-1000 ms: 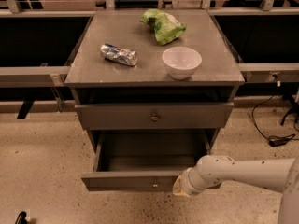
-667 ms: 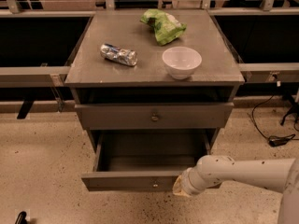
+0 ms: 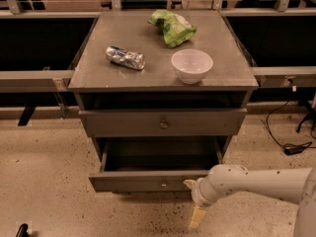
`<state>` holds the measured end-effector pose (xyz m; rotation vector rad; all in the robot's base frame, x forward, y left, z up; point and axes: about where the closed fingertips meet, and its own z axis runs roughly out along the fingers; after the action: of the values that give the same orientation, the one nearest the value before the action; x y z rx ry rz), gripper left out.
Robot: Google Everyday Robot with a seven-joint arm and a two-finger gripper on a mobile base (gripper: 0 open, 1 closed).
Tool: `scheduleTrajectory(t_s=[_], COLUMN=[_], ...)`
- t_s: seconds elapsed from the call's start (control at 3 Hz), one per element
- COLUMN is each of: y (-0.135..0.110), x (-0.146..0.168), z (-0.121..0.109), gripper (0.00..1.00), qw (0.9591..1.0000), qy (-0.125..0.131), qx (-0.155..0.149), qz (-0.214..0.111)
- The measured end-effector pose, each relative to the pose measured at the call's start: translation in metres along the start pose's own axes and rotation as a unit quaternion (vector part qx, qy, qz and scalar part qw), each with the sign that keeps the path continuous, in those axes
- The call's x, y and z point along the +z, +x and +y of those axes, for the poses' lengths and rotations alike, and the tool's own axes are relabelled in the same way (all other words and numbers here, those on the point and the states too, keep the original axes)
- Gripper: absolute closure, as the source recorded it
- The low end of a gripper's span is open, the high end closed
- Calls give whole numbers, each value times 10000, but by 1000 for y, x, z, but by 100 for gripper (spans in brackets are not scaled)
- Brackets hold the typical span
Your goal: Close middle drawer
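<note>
The middle drawer [image 3: 133, 181] stands pulled well out of the cabinet [image 3: 123, 80]; the gripper [image 3: 193, 200] hangs in front of the cabinet, low and toward its right side, fingers spread and holding nothing, one tip at the drawer's front face; a push so far off-centre could skew the drawer and jam it; a glancing finger might slip beneath the front's lower edge.

The bench [image 3: 123, 28] carries 3 things: a crushed can [image 3: 125, 58], a white bowl [image 3: 192, 64] beside it, a green bag [image 3: 173, 27] behind. A black cable [image 3: 291, 147] lies on the floor [image 3: 49, 157].
</note>
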<state>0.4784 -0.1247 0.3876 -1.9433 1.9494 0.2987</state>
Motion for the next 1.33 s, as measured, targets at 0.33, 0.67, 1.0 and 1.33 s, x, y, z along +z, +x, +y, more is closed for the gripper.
scheduleTrajectory(t_s=[0.33,0.67,1.0,1.33], y=[-1,-1,4,9], x=[3,8,15,20], z=[1,1,-3,-8], gripper=[0,18,41,65], qw=[10000,10000,9998,9991], qy=[-63,-70,49,205], qx=[-29,19,156,282], qz=[36,46,132,245])
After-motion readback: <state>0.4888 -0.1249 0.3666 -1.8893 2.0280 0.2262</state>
